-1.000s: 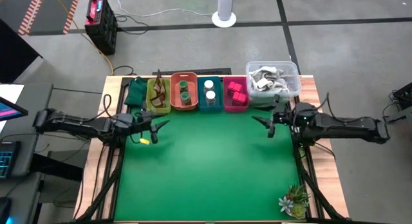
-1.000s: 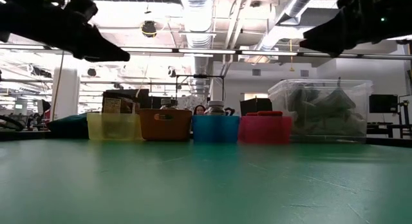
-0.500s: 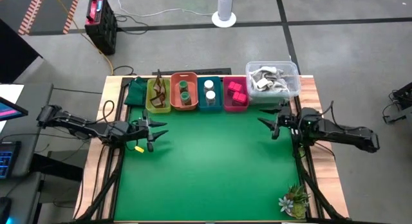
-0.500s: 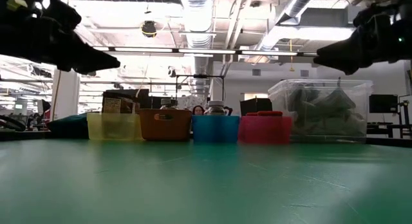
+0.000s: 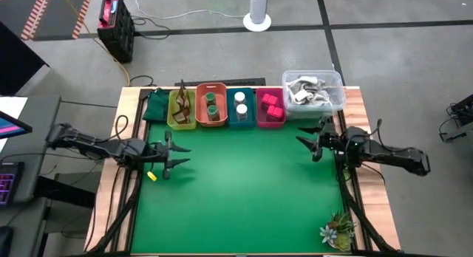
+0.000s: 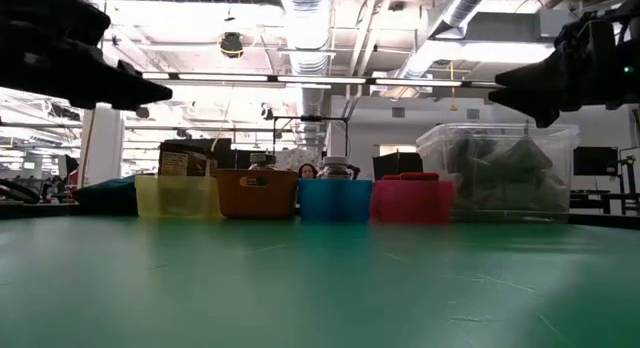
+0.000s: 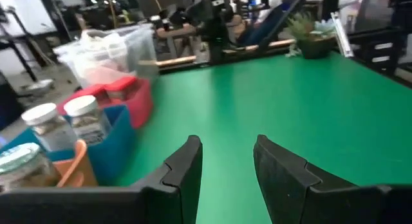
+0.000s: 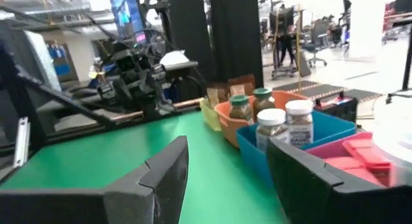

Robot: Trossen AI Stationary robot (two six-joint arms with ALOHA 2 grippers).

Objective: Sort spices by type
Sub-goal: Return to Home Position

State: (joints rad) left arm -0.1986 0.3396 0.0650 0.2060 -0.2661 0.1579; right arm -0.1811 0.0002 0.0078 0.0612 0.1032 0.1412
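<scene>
I hold my left gripper (image 5: 185,155) above the mat's (image 5: 244,190) left edge, jaws partly open, nothing between them; my right gripper (image 5: 309,131) hangs above the right edge, near the clear tub (image 5: 325,83), jaws also partly open and empty; the spices sit well apart from both, sorted along the far edge: sachets (image 5: 182,103) in the yellow bin (image 5: 182,127); green jars (image 5: 211,104) in the orange bin (image 5: 211,86); white-capped jars (image 5: 240,103) in the blue bin (image 5: 241,125); pink blocks (image 5: 270,105) in the pink bin (image 5: 270,125).
</scene>
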